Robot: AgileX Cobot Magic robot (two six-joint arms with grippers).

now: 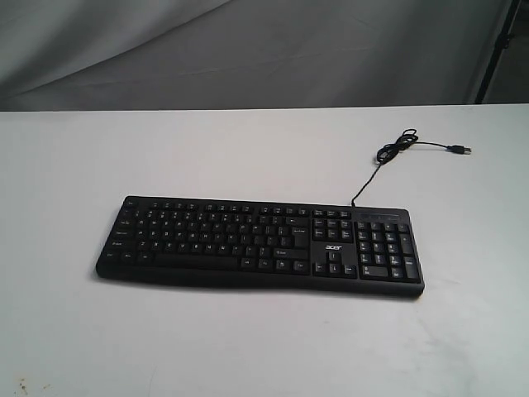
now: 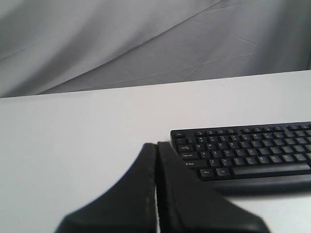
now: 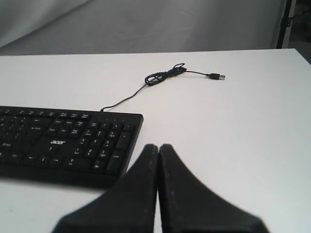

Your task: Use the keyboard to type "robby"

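The wide black keyboard (image 1: 260, 244) with white legends and an "acer" logo lies flat on the white table (image 1: 248, 339), its thin USB cable (image 1: 397, 149) curling away behind it. Neither arm shows in the exterior view. In the left wrist view my left gripper (image 2: 156, 144) is shut and empty, hovering off the keyboard's (image 2: 248, 150) Shift-and-Caps-Lock end. In the right wrist view my right gripper (image 3: 158, 146) is shut too, holding nothing, off the number-pad end of the keyboard (image 3: 63, 143).
The cable's coil (image 3: 163, 75) and its USB plug (image 3: 216, 76) rest loose on the table beyond the number pad. A grey cloth backdrop (image 1: 248, 50) hangs behind the table, and a dark stand leg (image 1: 500, 45) rises at the far right.
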